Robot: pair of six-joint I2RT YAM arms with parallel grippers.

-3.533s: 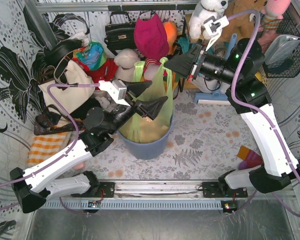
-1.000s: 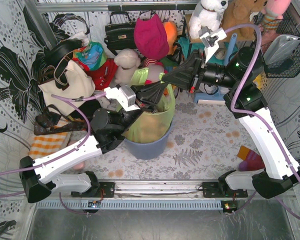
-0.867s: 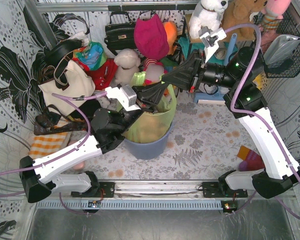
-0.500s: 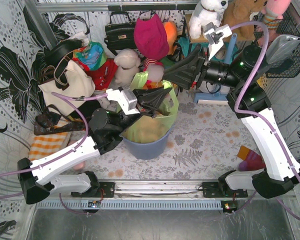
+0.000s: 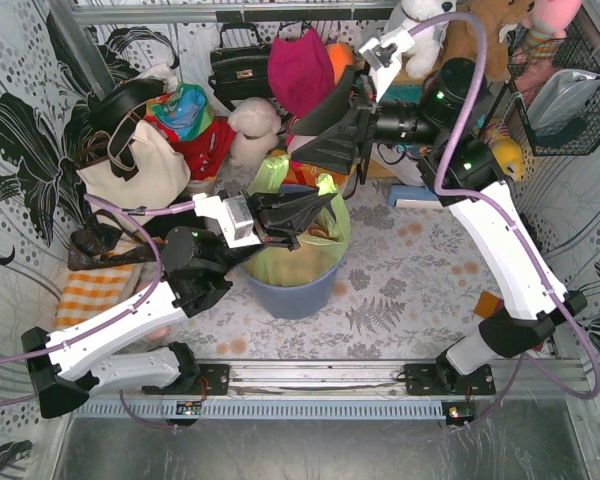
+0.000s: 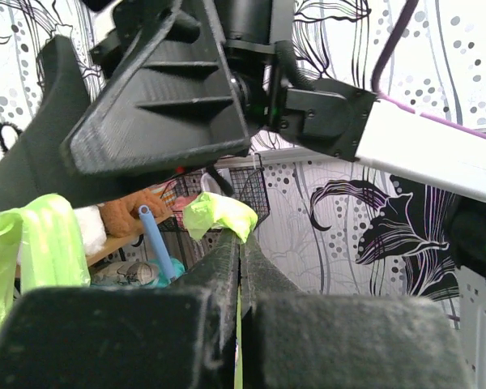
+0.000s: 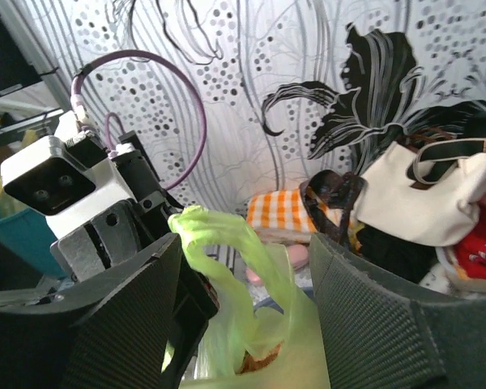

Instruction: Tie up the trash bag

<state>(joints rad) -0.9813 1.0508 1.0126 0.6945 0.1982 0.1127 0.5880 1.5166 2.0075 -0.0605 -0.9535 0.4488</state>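
1. In the top view the trash bag [image 5: 290, 262] sits inside a blue-grey bin [image 5: 295, 295] near the middle of the worktop [image 5: 410, 270]. Tan paper shows through the thin green film.
2. My left pincer [image 5: 320, 205] reaches in from about 8 o'clock of the bin and lies across the mouth of the bag.
3. On the left wrist view the left pincer [image 6: 240, 243] is clenched. A sliver of green film is pinched in the seam between the fingers, and a handle tuft [image 6: 219, 215] pokes out at the tips.
4. A second loop [image 6: 32, 235] of the bag hangs at 9 o'clock in that view, beside the fingers and outside their grip.
5. My right pincer [image 5: 318, 140] hangs at 12 o'clock of the bin, above the bag. It is released, with the fingers spread wide.
6. On the right wrist view a green loop [image 7: 227, 259] stands up in the gap of the right pincer [image 7: 245, 243]. I cannot tell whether it touches either finger.
7. A cream tote [image 5: 145, 165] lies at 10 o'clock of the bin, well apart from it. An orange checked cloth [image 5: 90, 290] lies at 9 o'clock.
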